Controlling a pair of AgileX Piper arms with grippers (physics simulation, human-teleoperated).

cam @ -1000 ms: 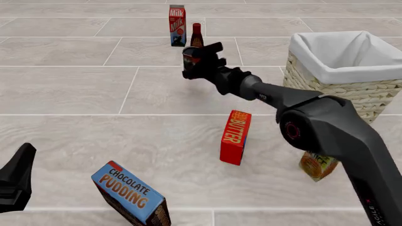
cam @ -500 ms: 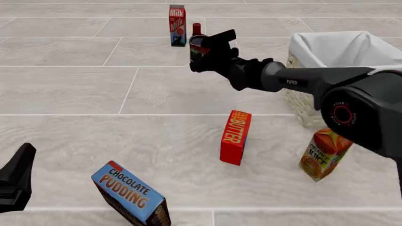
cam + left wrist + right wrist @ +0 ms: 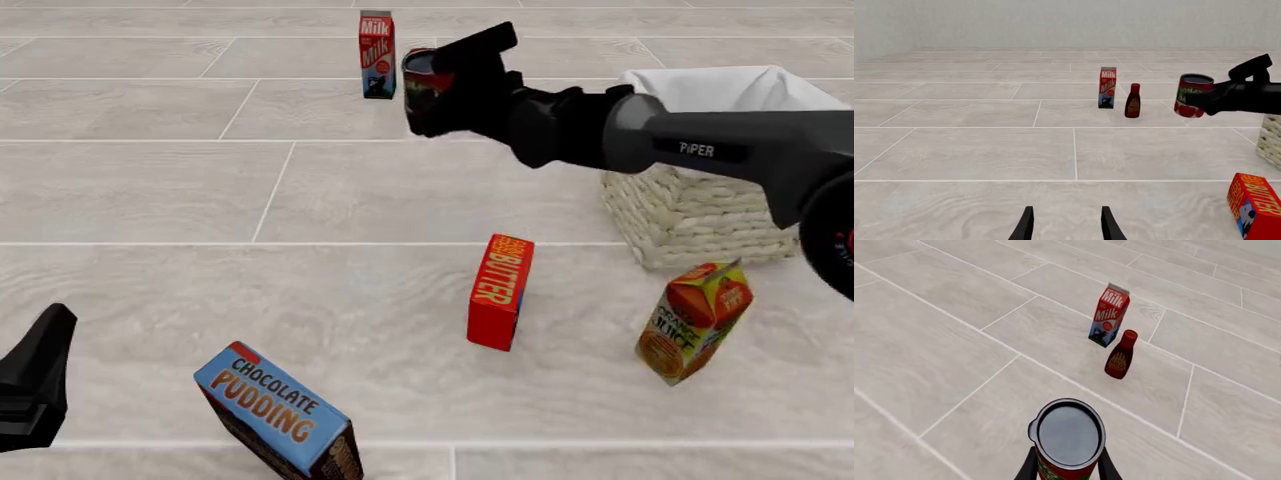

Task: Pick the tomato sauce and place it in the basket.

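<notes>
The tomato sauce (image 3: 424,88) is a small red can with a dark top, held in the air well above the floor. My right gripper (image 3: 443,82) is shut on it, left of the basket (image 3: 694,205). The right wrist view looks down on the can's lid (image 3: 1069,435), with a finger (image 3: 1029,466) on each side. The basket is cream wicker with a white cloth rim (image 3: 767,88), and my right arm crosses in front of it. In the left wrist view the can (image 3: 1192,95) hangs at the right. My left gripper (image 3: 1067,226) is open and empty, low at the front left (image 3: 34,385).
A milk carton (image 3: 378,55) stands at the back, with a dark red bottle (image 3: 1119,355) beside it, hidden in the front view. A butter box (image 3: 501,292) stands mid-floor, an orange juice carton (image 3: 691,320) leans by the basket, and a chocolate pudding box (image 3: 280,415) sits front left.
My right arm has risen and swung to the right with the can, moving toward the basket. The left arm has not moved.
</notes>
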